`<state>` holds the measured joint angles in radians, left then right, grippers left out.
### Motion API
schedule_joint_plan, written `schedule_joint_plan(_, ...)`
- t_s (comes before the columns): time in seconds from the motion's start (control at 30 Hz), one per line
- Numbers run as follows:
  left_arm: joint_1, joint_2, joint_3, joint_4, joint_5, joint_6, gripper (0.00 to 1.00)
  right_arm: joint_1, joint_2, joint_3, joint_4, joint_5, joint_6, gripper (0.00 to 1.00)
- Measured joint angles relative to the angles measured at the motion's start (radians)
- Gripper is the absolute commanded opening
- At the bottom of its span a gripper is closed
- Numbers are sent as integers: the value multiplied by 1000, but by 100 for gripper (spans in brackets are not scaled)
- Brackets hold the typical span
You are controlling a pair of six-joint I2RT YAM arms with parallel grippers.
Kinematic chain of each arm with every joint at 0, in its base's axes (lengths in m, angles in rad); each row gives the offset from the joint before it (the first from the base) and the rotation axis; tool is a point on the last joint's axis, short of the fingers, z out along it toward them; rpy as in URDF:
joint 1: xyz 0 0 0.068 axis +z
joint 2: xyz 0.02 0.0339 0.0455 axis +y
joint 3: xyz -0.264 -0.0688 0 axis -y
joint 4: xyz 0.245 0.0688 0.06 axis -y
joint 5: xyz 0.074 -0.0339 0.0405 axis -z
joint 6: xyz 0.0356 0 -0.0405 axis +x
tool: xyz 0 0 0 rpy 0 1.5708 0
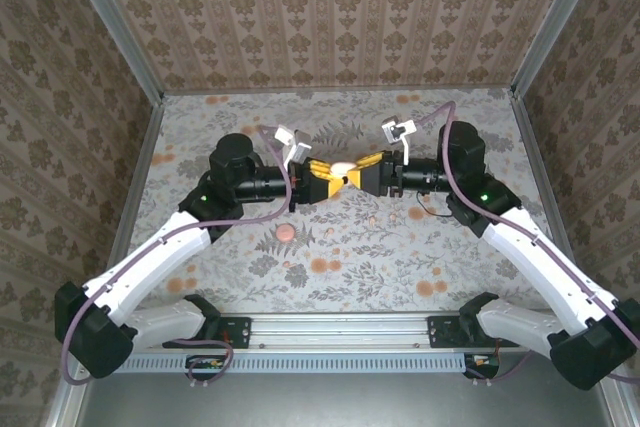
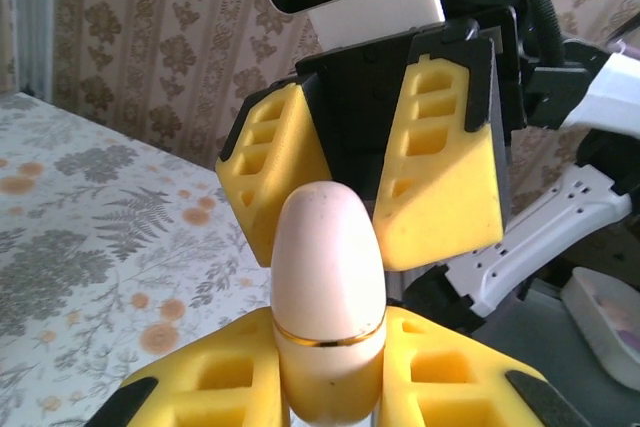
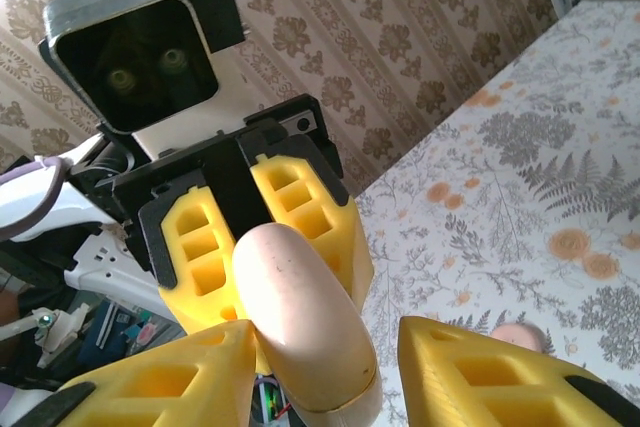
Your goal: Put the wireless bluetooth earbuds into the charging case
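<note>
Mid-air exchange above the floral surface [image 1: 340, 267]. I am holding the charging case [image 2: 328, 267], a smooth cream egg-shaped shell, in my left hand [image 1: 331, 177]. Its yellow fingers [image 2: 215, 382] are clamped on the lower half, just beneath a thin gold seam [image 2: 330, 335] that rings the body. My right hand [image 1: 360, 165] is facing it from the opposite side with its fingers [image 3: 170, 382] spread apart, one on each side of the rounded top. The far finger is plainly clear of the shell; whether the other is touching it I cannot tell.

Step in hand, as I am judging it: preparing the case, not yet loading it. The shell is looking closed along the seam, so nothing can be going in.

Next move, as I am judging it: I am needing to close the right hand squarely on the upper cap above the seam while the left is gripping firmly below, then part the two halves without letting the slick, tapered shell slip.

A pink round disc [image 1: 287, 232] is lying on the surface, well apart from both hands. The earbuds are too small for me to tell from the pattern.

Markings: I am reading no brand, label or lettering on the case, the hands or the surface.
</note>
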<state>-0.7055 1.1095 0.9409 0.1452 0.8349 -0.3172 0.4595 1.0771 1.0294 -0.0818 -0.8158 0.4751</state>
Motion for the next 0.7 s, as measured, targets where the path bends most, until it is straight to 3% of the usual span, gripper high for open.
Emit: schedule_joint_plan(0.7, -5, -93, -102, -19, -38, 215, 0, -14, 25, 26, -111, 90, 53, 60)
